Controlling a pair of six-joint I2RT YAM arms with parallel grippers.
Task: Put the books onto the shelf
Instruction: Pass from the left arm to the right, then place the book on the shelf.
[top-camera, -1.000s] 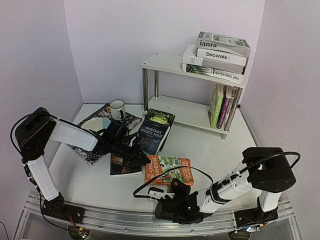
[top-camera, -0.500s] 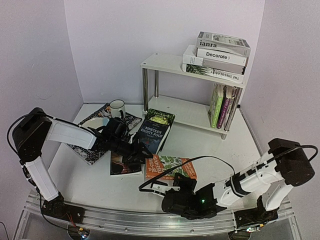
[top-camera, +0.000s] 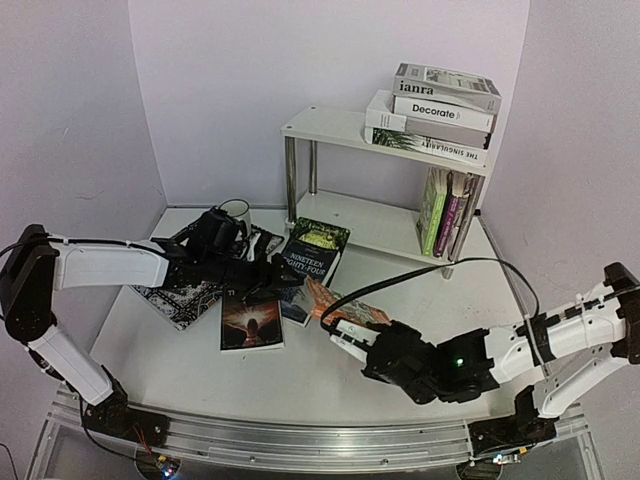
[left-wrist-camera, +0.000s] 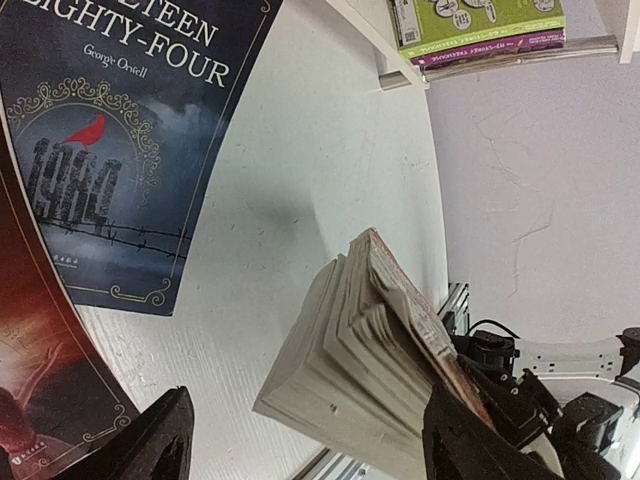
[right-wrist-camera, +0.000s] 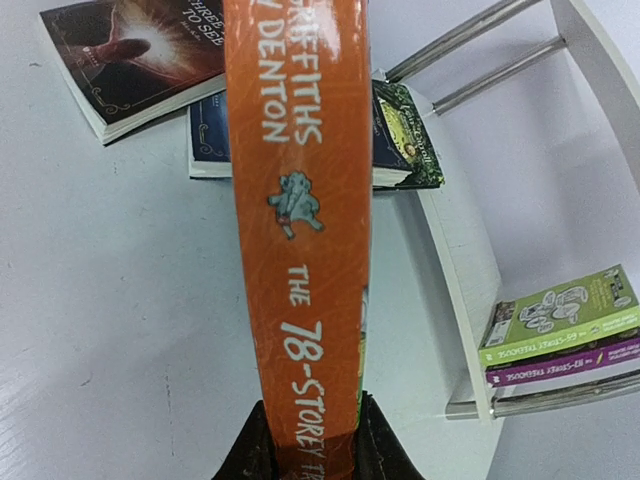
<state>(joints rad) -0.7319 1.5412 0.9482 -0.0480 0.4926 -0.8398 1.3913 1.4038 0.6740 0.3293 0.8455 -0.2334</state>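
Ends of orange book (right-wrist-camera: 297, 230) off-frame

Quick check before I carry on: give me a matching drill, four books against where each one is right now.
1 orange Treehouse book
2 Nineteen Eighty-Four
3 Decorate
4 green paperback

A upright on the lower board of the shelf
B in the right claw
C flat on the table
D stacked on the top board

Pairs: 1-B, 2-C, 3-D, 4-A
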